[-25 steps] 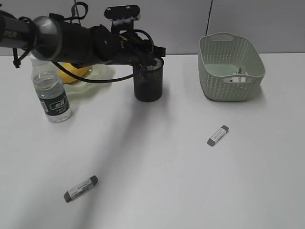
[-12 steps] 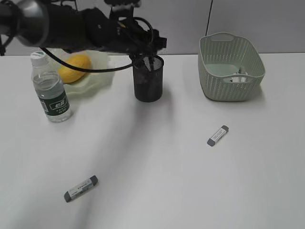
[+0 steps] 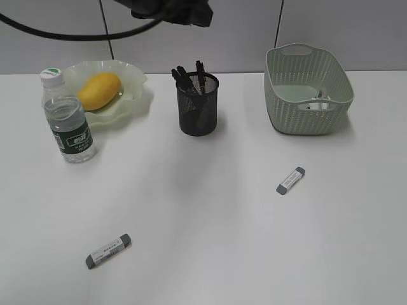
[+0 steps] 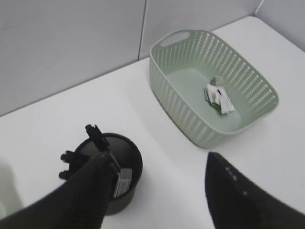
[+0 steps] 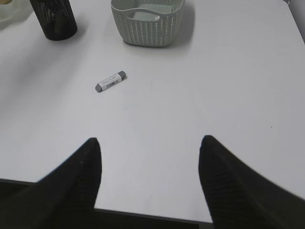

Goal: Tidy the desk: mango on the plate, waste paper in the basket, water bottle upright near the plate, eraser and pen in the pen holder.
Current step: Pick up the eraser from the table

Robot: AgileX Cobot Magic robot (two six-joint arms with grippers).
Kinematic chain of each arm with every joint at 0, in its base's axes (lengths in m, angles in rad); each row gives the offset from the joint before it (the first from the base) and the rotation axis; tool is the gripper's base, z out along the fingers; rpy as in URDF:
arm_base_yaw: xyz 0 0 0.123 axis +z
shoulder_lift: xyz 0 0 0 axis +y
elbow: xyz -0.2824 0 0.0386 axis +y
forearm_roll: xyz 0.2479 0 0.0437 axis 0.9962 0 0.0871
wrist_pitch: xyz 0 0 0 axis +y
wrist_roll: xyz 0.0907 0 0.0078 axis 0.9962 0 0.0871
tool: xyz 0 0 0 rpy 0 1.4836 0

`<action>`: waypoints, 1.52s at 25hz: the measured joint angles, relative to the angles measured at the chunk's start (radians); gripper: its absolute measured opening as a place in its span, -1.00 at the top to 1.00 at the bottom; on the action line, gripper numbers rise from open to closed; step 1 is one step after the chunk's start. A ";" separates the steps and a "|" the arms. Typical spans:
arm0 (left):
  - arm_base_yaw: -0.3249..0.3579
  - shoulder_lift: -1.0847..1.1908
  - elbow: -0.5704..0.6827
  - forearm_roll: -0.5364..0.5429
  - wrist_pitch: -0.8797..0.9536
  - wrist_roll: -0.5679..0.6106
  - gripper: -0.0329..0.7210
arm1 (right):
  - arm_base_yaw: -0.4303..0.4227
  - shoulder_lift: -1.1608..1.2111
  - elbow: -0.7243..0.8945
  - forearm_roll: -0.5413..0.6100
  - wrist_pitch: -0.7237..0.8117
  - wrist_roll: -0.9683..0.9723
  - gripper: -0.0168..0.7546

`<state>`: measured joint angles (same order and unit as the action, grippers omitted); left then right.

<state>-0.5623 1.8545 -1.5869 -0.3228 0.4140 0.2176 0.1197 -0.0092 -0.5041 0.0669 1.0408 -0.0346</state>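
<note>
The mango (image 3: 98, 90) lies in the ruffled green plate (image 3: 137, 81). Beside it the water bottle (image 3: 68, 121) stands upright. Black pens (image 3: 191, 77) stick out of the pen holder (image 3: 198, 108), and an eraser (image 4: 123, 180) leans inside the pen holder (image 4: 127, 160). Waste paper (image 4: 218, 95) lies in the basket (image 3: 308, 89). Two more erasers lie loose on the desk (image 3: 210, 222), one on the right (image 3: 290, 180) and one at the front left (image 3: 109, 251). My left gripper (image 4: 157, 155) hangs open and empty high above the holder. My right gripper (image 5: 150, 140) is open and empty over the desk's near edge.
My left arm (image 3: 172, 9) shows only at the top edge of the exterior view. In the right wrist view the right-hand eraser (image 5: 110, 81) lies well ahead of the fingers, with the basket (image 5: 147, 21) and pen holder (image 5: 53, 19) beyond it.
My left arm has risen from the pen holder to the top of the exterior view, uncovering the plate and mango. Its jaws have opened. The right gripper has not changed.
</note>
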 joint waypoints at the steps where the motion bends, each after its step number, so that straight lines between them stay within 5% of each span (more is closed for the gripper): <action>1: 0.005 -0.020 -0.012 0.003 0.051 0.000 -0.35 | 0.000 0.000 0.000 0.000 0.000 0.000 -0.36; 5: 0.066 -0.068 -0.069 0.048 0.261 -0.050 -0.35 | 0.000 0.000 0.000 0.000 0.000 0.000 -0.36; 13: 0.284 -0.096 -0.169 0.323 0.506 -0.313 -0.35 | 0.000 0.000 0.000 0.000 0.000 0.000 -0.36; 18: 0.407 -0.096 -0.174 0.351 0.563 -0.340 -0.35 | 0.000 0.000 0.000 0.000 0.000 0.000 -0.36; 26: 0.452 -0.112 -0.160 0.434 0.680 -0.342 -0.35 | 0.000 0.000 0.000 0.000 0.000 0.000 -0.36; 30: 0.451 -0.246 -0.032 0.429 0.696 -0.375 -0.35 | 0.000 0.000 0.000 0.000 0.000 0.000 -0.36; 38: 0.451 -0.675 0.416 0.429 0.616 -0.436 -0.35 | 0.000 0.000 0.000 0.000 0.000 0.000 -0.36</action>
<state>-0.1113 1.1797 -1.1708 0.1060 1.0296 -0.2183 0.1197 -0.0092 -0.5041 0.0669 1.0408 -0.0346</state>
